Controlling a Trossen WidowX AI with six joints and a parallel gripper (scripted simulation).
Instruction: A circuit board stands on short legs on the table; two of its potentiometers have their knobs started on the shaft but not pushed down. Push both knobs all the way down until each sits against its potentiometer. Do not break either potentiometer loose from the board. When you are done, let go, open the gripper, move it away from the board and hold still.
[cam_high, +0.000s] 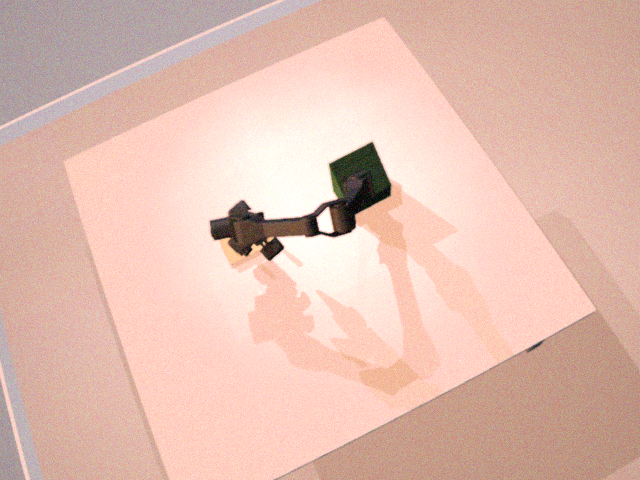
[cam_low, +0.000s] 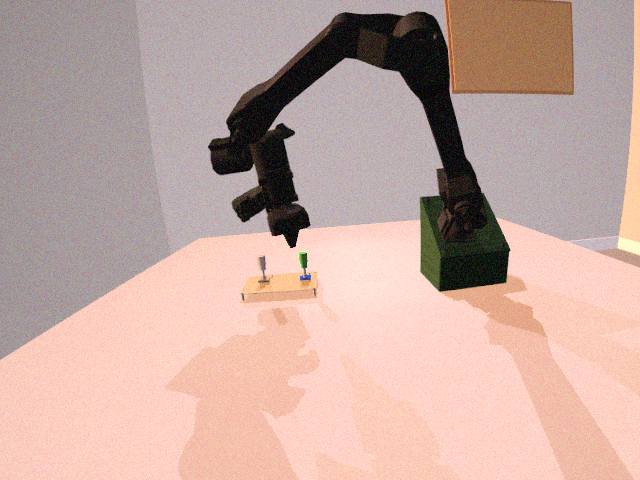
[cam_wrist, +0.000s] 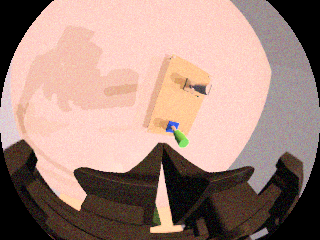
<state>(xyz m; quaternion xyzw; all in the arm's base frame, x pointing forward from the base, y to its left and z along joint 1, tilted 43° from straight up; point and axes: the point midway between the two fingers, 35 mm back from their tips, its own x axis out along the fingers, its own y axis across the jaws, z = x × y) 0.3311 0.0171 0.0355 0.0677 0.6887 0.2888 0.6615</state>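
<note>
My gripper (cam_low: 291, 240) hangs above the circuit board (cam_low: 279, 285) with its fingers pressed together and nothing between them, the tips pointing down and not touching anything. The board stands on its short legs on the table (cam_low: 361, 361), well apart from the green base block (cam_low: 465, 258) that carries my arm. In the exterior view the green knob (cam_low: 302, 256) stands raised on its shaft over a blue potentiometer (cam_low: 305, 277), just below and slightly right of my fingertips. The grey knob (cam_low: 262, 260) stands raised too, at the board's other end. In the wrist view the green knob (cam_wrist: 180, 138) lies just ahead of my closed fingers.
</note>
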